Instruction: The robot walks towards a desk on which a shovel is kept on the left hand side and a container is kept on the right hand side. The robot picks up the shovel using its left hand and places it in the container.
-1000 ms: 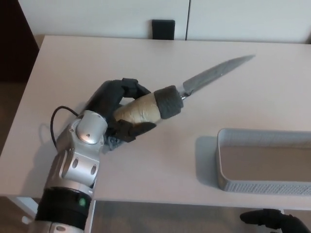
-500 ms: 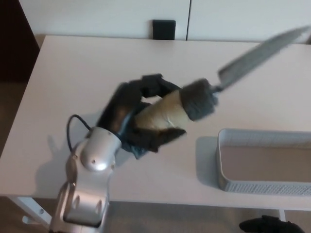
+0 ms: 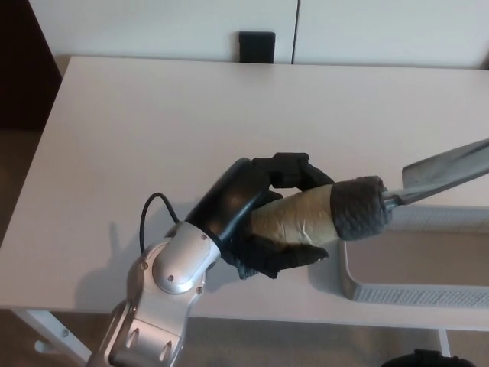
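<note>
We're carrying the tan-handled shovel with its grey collar and metal blade [image 3: 348, 214] at centre right, our black left hand [image 3: 263, 218] wrapping tight around the handle. The blade is hanging over the grey rectangular plastic container [image 3: 359, 287] at lower right, so we're guessing lowering and letting go comes next. Our right hand is partly showing at the bottom edge, lower right.

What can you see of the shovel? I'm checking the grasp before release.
The shovel has a tan handle, a dark grey collar and a grey metal blade running off the picture's right edge. It lies roughly level, blade to the right, above the container. The left robot hand is wrapped around its handle.
</note>
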